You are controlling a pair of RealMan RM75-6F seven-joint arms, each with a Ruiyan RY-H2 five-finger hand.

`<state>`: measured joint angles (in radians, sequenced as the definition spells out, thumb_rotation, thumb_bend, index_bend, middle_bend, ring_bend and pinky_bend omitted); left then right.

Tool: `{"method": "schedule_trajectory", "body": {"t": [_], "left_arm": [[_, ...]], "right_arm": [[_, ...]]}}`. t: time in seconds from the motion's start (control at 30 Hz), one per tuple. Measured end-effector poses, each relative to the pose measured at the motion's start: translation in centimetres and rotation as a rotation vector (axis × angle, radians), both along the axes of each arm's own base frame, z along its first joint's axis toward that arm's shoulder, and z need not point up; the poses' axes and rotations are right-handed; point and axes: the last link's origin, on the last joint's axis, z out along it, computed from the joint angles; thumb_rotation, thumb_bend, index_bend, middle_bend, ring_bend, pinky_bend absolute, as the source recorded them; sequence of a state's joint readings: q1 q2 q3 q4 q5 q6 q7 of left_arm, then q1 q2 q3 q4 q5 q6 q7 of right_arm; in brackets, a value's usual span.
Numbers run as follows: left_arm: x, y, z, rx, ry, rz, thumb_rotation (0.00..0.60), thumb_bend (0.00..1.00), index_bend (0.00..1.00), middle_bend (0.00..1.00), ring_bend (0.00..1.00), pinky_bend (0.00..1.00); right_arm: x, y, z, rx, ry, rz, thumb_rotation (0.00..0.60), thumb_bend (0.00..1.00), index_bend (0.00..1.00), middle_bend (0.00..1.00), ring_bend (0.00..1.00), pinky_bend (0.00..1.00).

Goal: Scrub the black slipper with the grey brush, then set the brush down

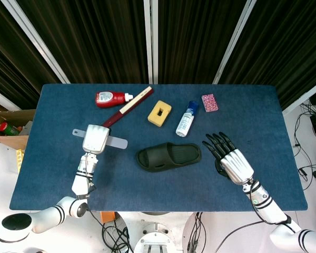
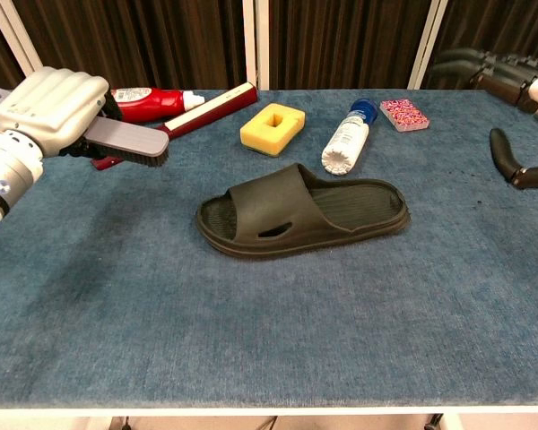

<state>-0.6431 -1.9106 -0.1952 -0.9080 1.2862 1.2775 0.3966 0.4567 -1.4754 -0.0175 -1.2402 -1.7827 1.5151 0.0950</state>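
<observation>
The black slipper lies sole down in the middle of the blue table, toe end pointing left. My left hand grips the grey brush and holds it above the table, left of the slipper and apart from it. The brush's bristles face down and its free end points toward the slipper. To the right of the slipper, my right hand hovers open with its dark fingers spread, holding nothing.
Behind the slipper lie a red bottle, a red and cream flat stick, a yellow sponge block, a white bottle with a blue cap and a small pink patterned box. A cardboard box stands off the table's left edge.
</observation>
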Motion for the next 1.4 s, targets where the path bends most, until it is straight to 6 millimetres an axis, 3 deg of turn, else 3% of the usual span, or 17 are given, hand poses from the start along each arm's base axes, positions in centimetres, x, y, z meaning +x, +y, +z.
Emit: {"method": "schedule_trajectory", "body": {"t": [0.23, 0.37, 0.67, 0.77, 0.87, 1.03, 1.2, 1.4], "left_arm": [[-3.0, -0.8, -0.7, 0.017, 0.0, 0.042, 0.6, 0.56, 1.0, 1.0, 1.0, 1.0], [-4.3, -1.7, -1.4, -0.002, -0.026, 0.075, 0.6, 0.56, 1.0, 1.0, 1.0, 1.0], [-5.3, -2.7, -2.7, -0.065, -0.053, 0.088, 0.6, 0.57, 0.98, 1.0, 1.0, 0.99], [-5.6, -2.9, -3.1, -0.09, -0.046, 0.095, 0.599, 0.57, 0.85, 0.98, 0.93, 0.93], [-5.9, -2.9, -3.4, -0.118, -0.035, 0.116, 0.554, 0.56, 0.66, 0.84, 0.77, 0.87], [-6.2, -3.0, -3.4, -0.135, -0.012, 0.139, 0.471, 0.56, 0.47, 0.64, 0.61, 0.75], [-6.4, -3.3, -3.2, -0.142, 0.019, 0.141, 0.432, 0.56, 0.36, 0.49, 0.45, 0.6], [-6.3, -3.6, -2.9, -0.143, 0.028, 0.13, 0.348, 0.56, 0.29, 0.39, 0.35, 0.52]], "right_arm": [[0.8, -0.1, 3.2, -0.073, -0.077, 0.011, 0.578, 0.78, 0.0, 0.0, 0.0, 0.0], [0.7, 0.0, 3.2, -0.073, -0.077, 0.0, 0.579, 0.78, 0.0, 0.0, 0.0, 0.0], [0.6, 0.0, 2.9, -0.069, -0.067, -0.007, 0.579, 0.78, 0.0, 0.0, 0.0, 0.0], [0.6, 0.0, 3.0, -0.076, -0.066, -0.007, 0.579, 0.78, 0.0, 0.0, 0.0, 0.0], [0.5, 0.0, 3.1, -0.08, -0.064, -0.009, 0.58, 0.78, 0.0, 0.0, 0.0, 0.0], [0.5, 0.0, 2.9, -0.08, -0.059, -0.012, 0.58, 0.78, 0.0, 0.0, 0.0, 0.0], [0.4, -0.1, 2.8, -0.081, -0.056, -0.014, 0.579, 0.78, 0.0, 0.0, 0.0, 0.0], [0.4, 0.0, 2.8, -0.085, -0.051, -0.013, 0.578, 0.78, 0.0, 0.0, 0.0, 0.0]]}}
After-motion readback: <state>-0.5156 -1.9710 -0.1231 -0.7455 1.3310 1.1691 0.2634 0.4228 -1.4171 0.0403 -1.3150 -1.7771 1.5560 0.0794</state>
